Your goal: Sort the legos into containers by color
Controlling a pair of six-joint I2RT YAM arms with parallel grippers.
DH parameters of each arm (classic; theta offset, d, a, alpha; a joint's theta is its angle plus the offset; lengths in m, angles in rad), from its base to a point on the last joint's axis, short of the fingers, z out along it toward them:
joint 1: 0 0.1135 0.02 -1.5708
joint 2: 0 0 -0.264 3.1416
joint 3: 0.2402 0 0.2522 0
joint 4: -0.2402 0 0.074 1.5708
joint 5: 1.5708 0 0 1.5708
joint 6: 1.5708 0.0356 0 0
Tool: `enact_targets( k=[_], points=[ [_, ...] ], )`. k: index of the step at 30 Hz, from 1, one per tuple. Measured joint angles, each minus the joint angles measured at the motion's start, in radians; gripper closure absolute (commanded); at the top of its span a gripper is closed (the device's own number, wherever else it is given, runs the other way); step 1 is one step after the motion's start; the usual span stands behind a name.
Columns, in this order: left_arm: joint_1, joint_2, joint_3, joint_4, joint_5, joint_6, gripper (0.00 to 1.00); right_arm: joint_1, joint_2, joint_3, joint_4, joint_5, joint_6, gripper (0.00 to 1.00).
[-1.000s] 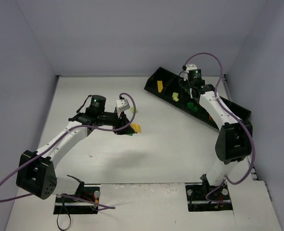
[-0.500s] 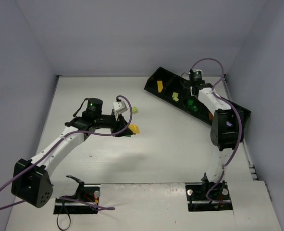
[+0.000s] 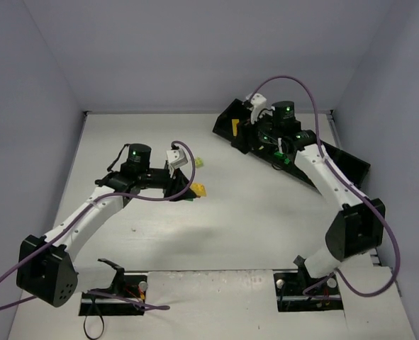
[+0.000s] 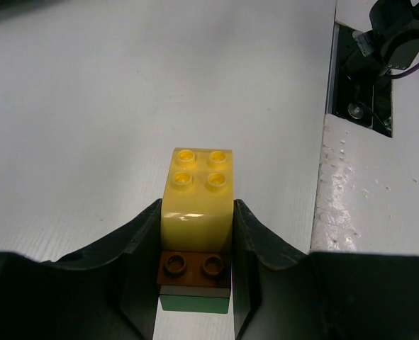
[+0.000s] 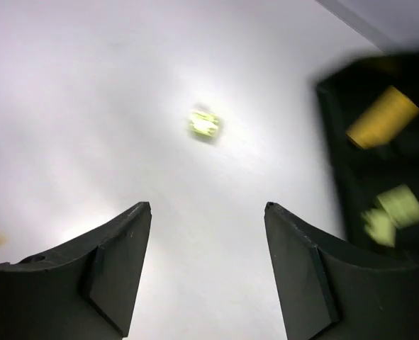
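Observation:
My left gripper (image 3: 188, 187) is shut on a small stack of legos: a yellow brick (image 4: 197, 195) on a brown plate (image 4: 195, 267) on a green piece (image 4: 195, 303), held well above the table. The stack shows in the top view (image 3: 198, 189). A loose lime lego (image 3: 199, 163) lies just beyond it and also shows in the right wrist view (image 5: 204, 125). My right gripper (image 3: 246, 138) is open and empty at the left end of the black compartment tray (image 3: 345, 160); its own view (image 5: 208, 207) shows bare table between the fingers.
The tray runs diagonally at the back right and holds an orange-yellow brick (image 3: 236, 127), a green brick (image 3: 286, 157) and lime bricks (image 5: 393, 209). Its left end shows in the right wrist view (image 5: 415, 156). Walls enclose the table on three sides.
My right arm has swung left from over the tray's middle to its left end, jaws open. My left arm shifted slightly at first, then held still with the stack.

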Motion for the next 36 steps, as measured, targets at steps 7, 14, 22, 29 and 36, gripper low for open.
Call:
enact_targets(
  k=[7,14,22,29,36],
  points=[
    [0.000,0.002,0.070,-0.036,0.019,0.042,1.00,0.106,-0.104,-0.011,-0.023,-0.385,-0.102,0.41],
    [0.000,0.014,0.092,-0.047,0.037,0.057,1.00,0.171,-0.073,-0.022,-0.103,-0.518,-0.154,0.44],
    [0.000,0.051,0.114,-0.058,0.049,0.062,1.00,0.268,-0.038,-0.022,-0.124,-0.538,-0.178,0.42],
    [0.000,0.055,0.116,-0.061,0.062,0.062,1.00,0.297,-0.010,-0.022,-0.126,-0.529,-0.185,0.46],
    [0.000,0.055,0.122,-0.064,0.061,0.070,1.00,0.312,0.019,-0.022,-0.130,-0.527,-0.198,0.69]
  ],
)
